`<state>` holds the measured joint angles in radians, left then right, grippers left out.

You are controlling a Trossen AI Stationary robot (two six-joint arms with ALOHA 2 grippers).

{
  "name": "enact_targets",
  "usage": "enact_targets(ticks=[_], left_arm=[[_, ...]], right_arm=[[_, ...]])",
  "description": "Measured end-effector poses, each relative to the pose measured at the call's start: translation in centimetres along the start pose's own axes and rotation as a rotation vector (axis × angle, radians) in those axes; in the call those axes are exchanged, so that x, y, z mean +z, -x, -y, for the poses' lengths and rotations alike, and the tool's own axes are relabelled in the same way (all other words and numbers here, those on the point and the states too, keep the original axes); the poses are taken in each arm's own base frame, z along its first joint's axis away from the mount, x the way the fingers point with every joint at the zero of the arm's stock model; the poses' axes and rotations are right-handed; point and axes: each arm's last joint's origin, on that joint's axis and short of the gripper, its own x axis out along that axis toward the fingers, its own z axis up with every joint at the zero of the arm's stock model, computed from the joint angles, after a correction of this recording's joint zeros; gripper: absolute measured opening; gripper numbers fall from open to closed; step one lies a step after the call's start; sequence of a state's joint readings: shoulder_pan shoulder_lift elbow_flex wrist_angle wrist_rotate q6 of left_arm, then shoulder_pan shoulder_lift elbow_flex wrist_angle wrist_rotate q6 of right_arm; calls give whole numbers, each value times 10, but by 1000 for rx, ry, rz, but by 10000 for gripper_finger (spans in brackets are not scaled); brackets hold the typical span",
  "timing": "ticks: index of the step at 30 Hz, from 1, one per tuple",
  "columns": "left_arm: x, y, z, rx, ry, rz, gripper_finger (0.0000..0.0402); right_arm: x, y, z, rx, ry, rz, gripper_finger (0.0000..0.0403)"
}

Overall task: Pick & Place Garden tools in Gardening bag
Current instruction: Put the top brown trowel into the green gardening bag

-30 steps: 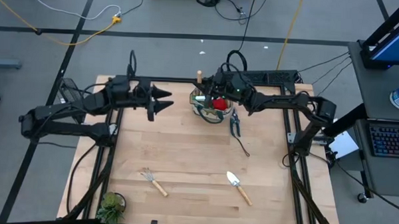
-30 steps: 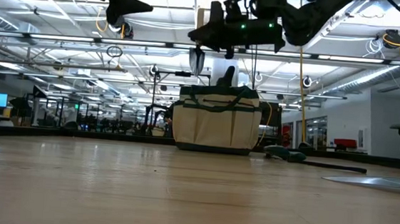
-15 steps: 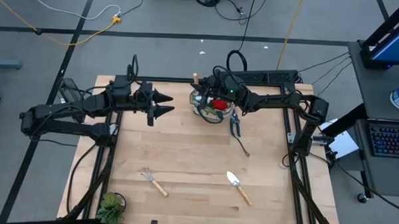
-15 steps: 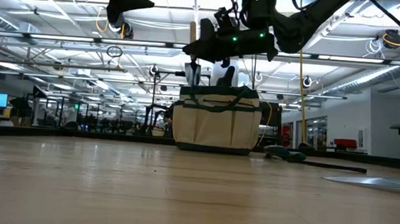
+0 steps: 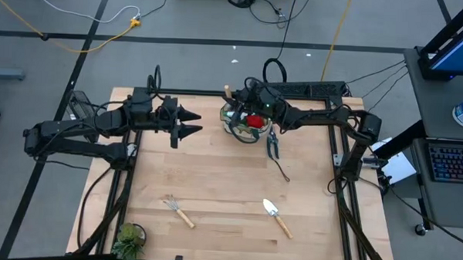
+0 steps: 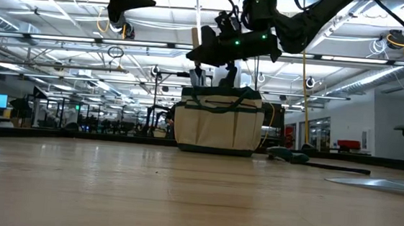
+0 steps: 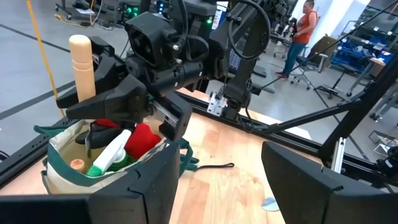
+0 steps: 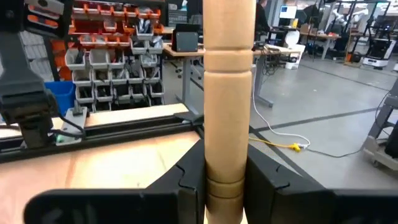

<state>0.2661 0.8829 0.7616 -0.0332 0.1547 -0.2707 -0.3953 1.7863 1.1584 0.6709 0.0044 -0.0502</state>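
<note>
1 wooden-handled tool (image 7: 81,65) in right jaws over bag (image 7: 68,163); left jaws empty, apart.

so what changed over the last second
The right end effector, shut on a wooden-handled tool, moved a little toward the left arm and lower over the bag, bringing the tool's metal end down into its mouth. The left end effector barely moved and remains open and empty. The shears, fork and trowel lie where they were.
</note>
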Motion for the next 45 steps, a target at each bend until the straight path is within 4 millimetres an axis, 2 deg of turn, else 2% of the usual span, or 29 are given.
enact_targets(ticks=[25, 33, 45], left_arm=[[-4, -2, 14, -9, -15, -5, 234], [-5, -2, 18, -14, -18, -6, 234], [-7, -2, 24, 9, -18, 2, 234]], right_arm=[[-3, 0, 4, -33, -7, -33, 58], [6, 0, 2, -33, -23, 57, 58], [1, 0, 3, -74, 15, 1, 59]])
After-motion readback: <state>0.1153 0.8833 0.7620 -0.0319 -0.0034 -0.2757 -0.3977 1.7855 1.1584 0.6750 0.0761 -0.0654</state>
